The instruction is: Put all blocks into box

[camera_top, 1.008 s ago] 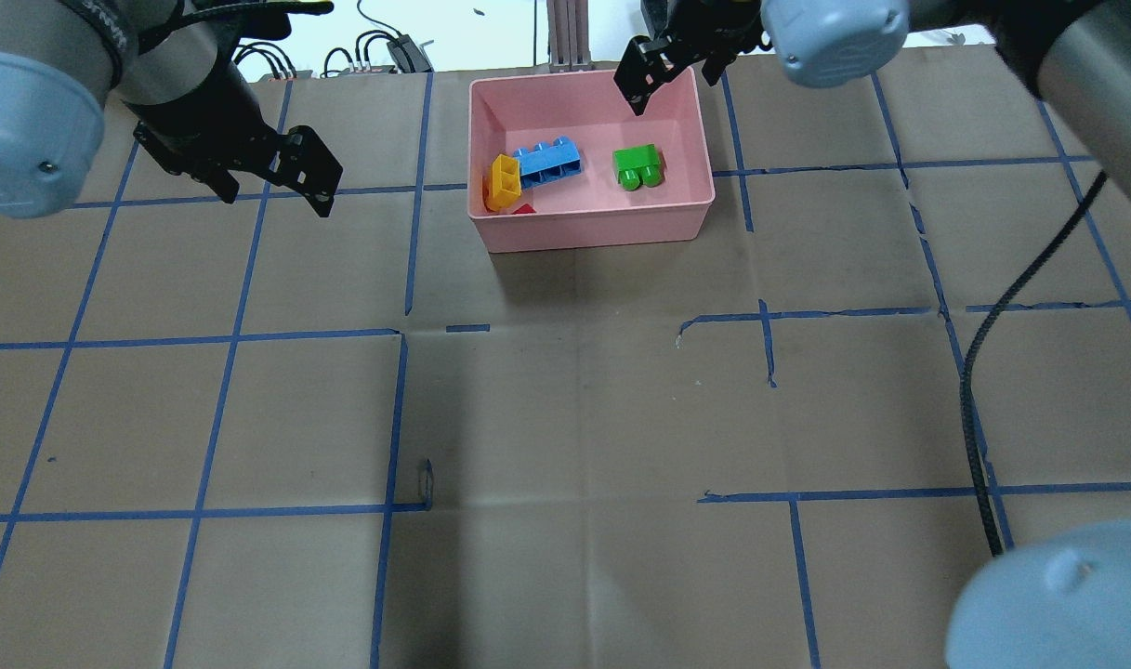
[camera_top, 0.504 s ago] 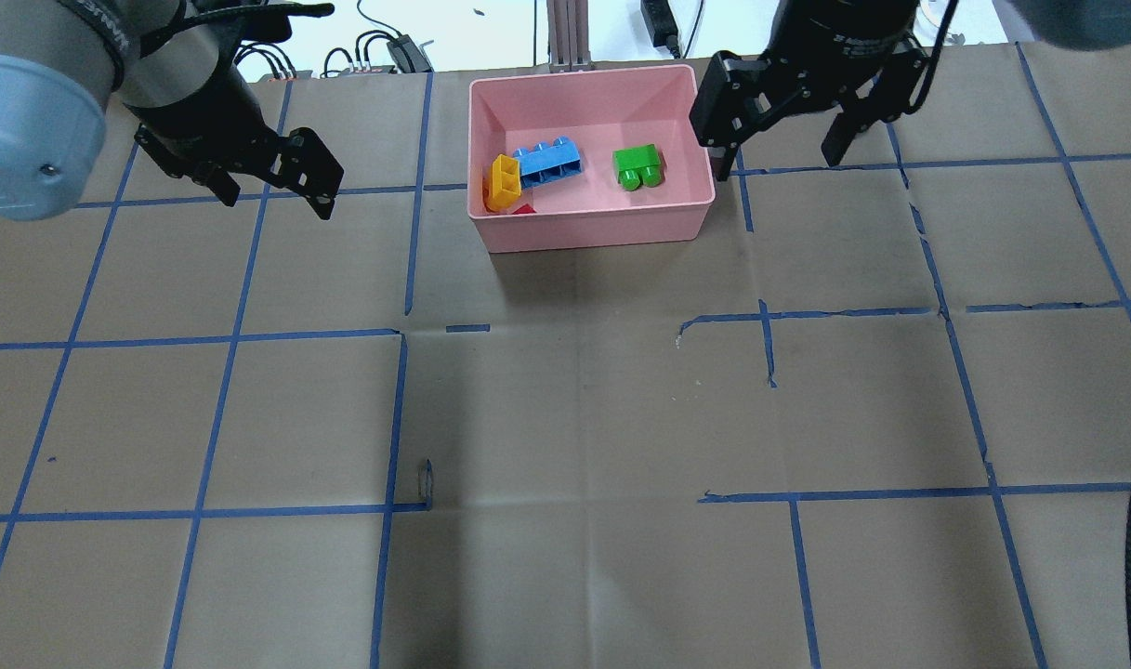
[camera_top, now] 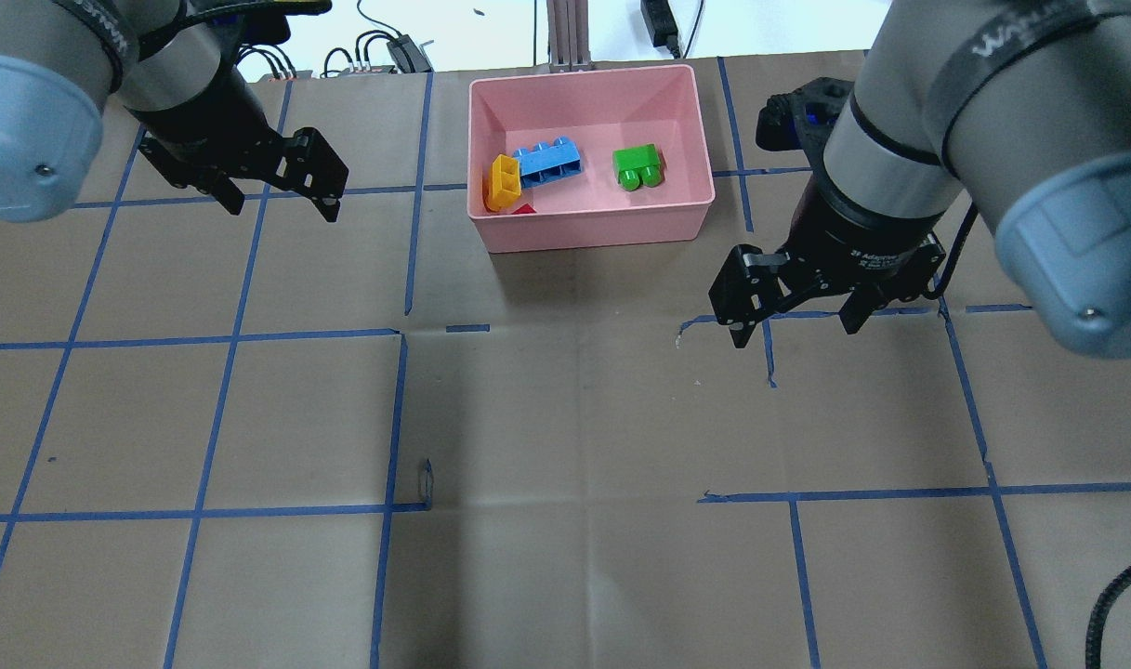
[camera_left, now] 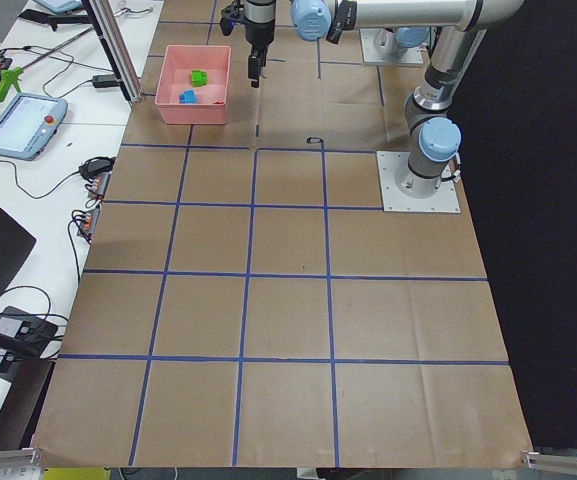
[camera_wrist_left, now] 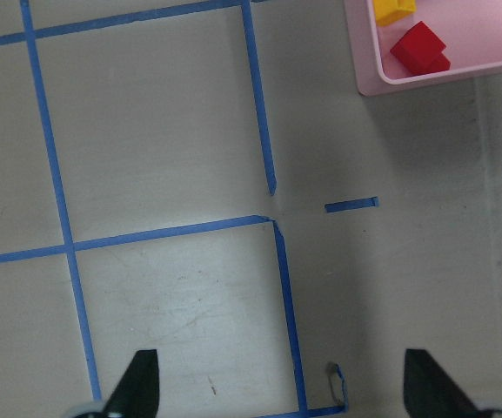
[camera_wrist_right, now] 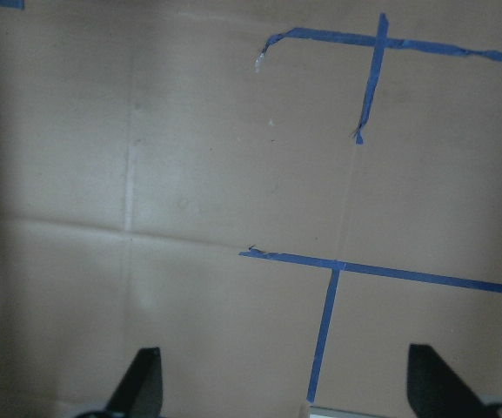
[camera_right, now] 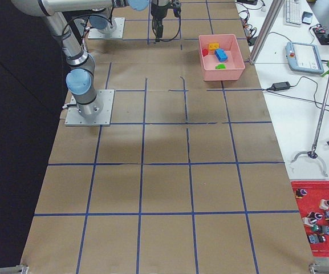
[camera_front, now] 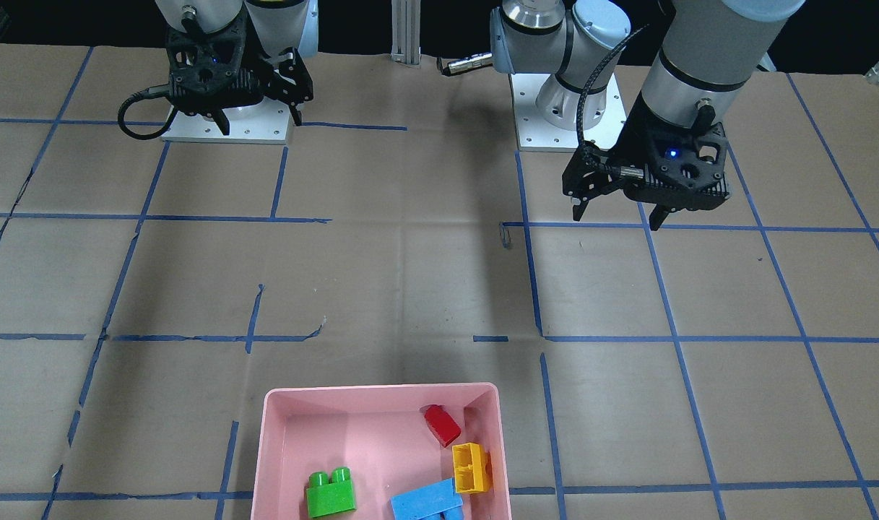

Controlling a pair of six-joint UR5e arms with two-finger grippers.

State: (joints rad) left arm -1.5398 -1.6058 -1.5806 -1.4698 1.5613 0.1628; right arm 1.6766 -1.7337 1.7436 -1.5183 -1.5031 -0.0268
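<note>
The pink box [camera_top: 591, 243] stands at the table's far middle; it also shows in the front-facing view [camera_front: 381, 391]. In it lie the green block [camera_top: 638, 167], the blue block [camera_top: 548, 163], the yellow block [camera_top: 504, 182] and the red block [camera_front: 441, 424], which is nearly hidden behind the near wall in the overhead view. My left gripper [camera_top: 280, 203] is open and empty, left of the box. My right gripper [camera_top: 793, 333] is open and empty, over bare table to the near right of the box. The left wrist view shows a corner of the box [camera_wrist_left: 425, 80] with the red block [camera_wrist_left: 419, 48].
Brown paper with a blue tape grid covers the table [camera_top: 565, 418]. Cables and a metal post [camera_top: 565, 37] stand behind the box at the far edge. A side table with a tablet [camera_left: 23, 125] and cables runs along the table's far side.
My right gripper has left the box's far right corner and come back toward me, to over the table near the box's right. The left gripper has barely moved. The blocks lie still.
</note>
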